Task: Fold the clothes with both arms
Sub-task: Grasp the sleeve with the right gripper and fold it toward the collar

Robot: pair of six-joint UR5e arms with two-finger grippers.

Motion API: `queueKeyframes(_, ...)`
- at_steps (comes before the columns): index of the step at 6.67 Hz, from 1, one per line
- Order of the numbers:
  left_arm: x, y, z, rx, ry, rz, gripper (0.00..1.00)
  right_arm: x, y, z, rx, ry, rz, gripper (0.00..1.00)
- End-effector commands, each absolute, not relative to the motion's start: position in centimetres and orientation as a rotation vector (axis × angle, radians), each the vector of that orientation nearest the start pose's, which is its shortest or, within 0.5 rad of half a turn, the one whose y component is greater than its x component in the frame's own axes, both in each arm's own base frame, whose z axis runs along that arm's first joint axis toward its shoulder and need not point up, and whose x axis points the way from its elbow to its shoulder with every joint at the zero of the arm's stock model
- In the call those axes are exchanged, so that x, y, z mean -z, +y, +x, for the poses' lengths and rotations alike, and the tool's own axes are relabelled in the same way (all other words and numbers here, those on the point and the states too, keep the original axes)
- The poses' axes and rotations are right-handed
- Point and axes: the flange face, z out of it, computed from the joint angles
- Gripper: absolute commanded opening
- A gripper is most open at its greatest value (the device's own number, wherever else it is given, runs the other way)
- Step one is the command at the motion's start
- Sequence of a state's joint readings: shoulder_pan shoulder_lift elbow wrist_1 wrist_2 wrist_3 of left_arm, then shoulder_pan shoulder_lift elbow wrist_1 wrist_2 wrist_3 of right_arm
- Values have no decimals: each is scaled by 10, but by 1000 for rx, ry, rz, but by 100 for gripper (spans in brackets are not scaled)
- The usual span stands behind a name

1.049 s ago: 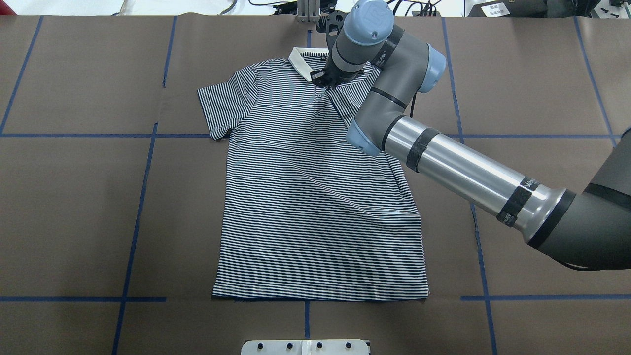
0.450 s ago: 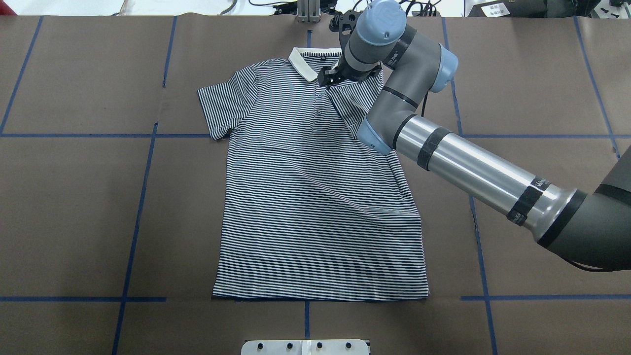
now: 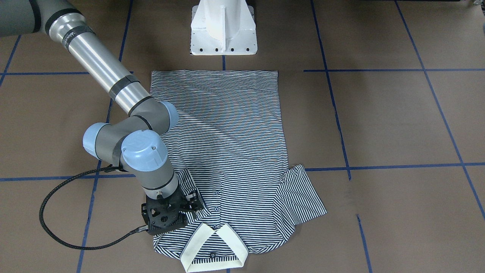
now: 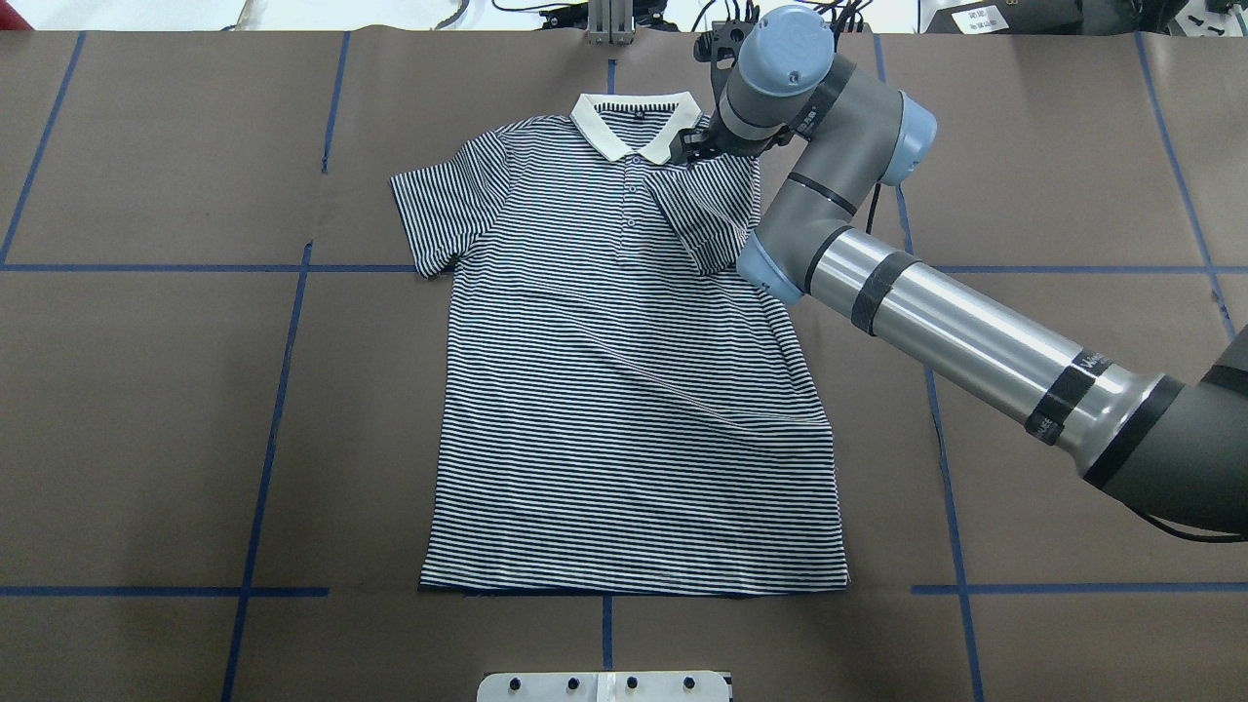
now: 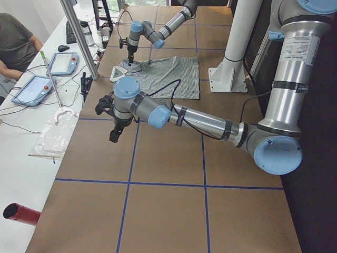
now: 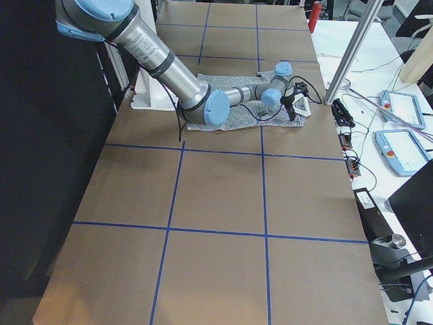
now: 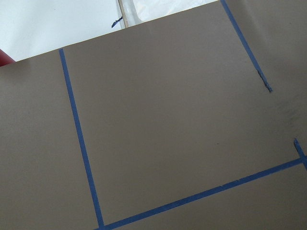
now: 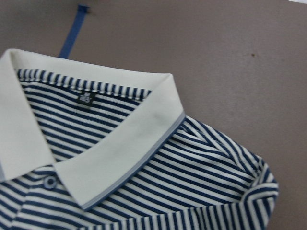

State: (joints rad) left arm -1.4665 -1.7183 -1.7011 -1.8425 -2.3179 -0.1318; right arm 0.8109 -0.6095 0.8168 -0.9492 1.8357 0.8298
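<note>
Though out of the overhead frame, turns up only from the left end: left gripper [image 5: 114, 136] above bare table [image 5: 168, 211], jaws impossible to tell, likewise for right gripper [image 4: 694, 148] at the collar-side shoulder of the polo shirt [image 4: 624, 409] lying flat mid-table.

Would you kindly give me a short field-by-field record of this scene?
shirt: striped polo, flat and face up on the table; collar at the far end from the robot
spread sleeve: lies out to the side
folded sleeve: turned in over the chest
right gripper: at the shoulder beside the collar; open or shut unclear
left gripper: over bare table, away from the shirt; state unclear
fold stage: body not yet folded
</note>
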Motion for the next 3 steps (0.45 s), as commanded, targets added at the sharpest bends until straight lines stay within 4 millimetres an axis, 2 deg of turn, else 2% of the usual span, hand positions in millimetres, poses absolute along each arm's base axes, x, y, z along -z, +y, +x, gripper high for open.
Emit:
queueKeyframes(1,-482,-568,-6,-181,784,438,100,-325,-719,-501,15,-738,393,97)
queueKeyframes(2,-480,-569,-6,-182,784,439,100,-326,-721,-498,10,-736,394,87)
queueKeyframes(3,-481,-569,-6,-182,784,439,100,-326,-722,-498,9,-735,395,66)
